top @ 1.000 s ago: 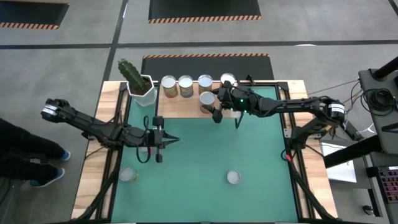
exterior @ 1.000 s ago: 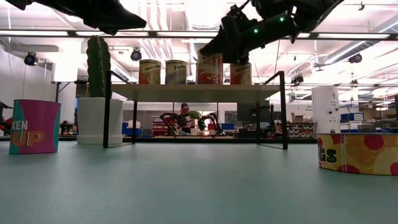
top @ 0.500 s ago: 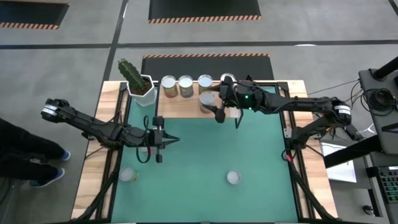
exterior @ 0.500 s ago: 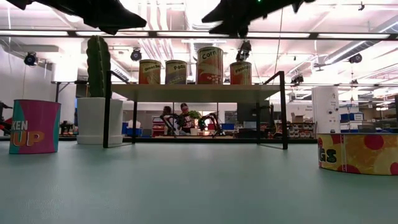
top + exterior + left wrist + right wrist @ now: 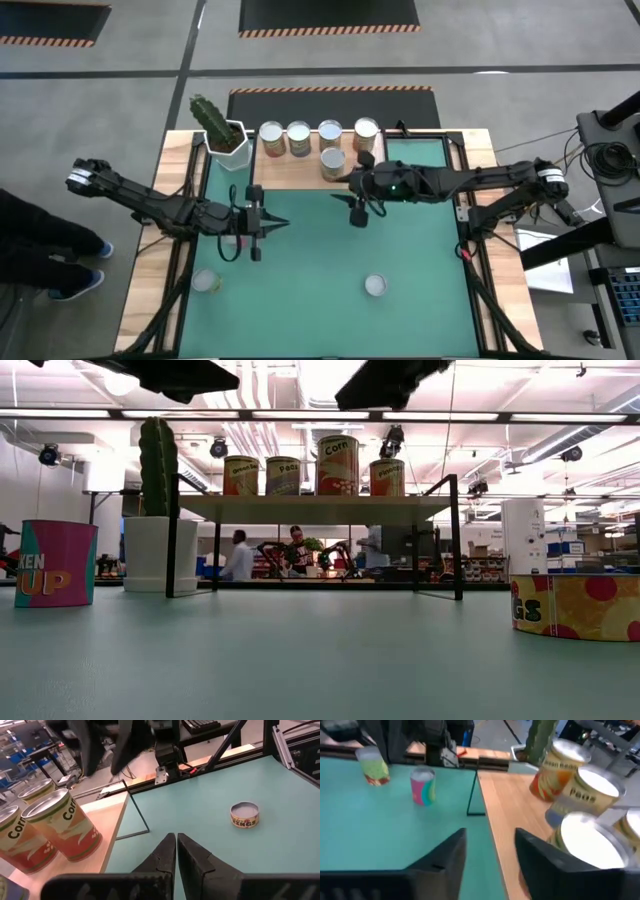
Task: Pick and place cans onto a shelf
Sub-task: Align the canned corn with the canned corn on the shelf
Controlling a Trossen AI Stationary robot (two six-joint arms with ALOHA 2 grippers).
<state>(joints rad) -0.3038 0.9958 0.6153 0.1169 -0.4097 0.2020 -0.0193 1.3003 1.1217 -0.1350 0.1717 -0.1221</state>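
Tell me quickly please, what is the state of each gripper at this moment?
Left gripper: closed, holding nothing, above the green mat.
Right gripper: open, empty, beside the shelf with five cans.

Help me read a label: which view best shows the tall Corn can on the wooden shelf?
The low view: the tall Corn can faces it side-on on the shelf, word legible. The high view shows only its silver top. The left wrist view shows it close but cropped; the right wrist view, a blurred top.
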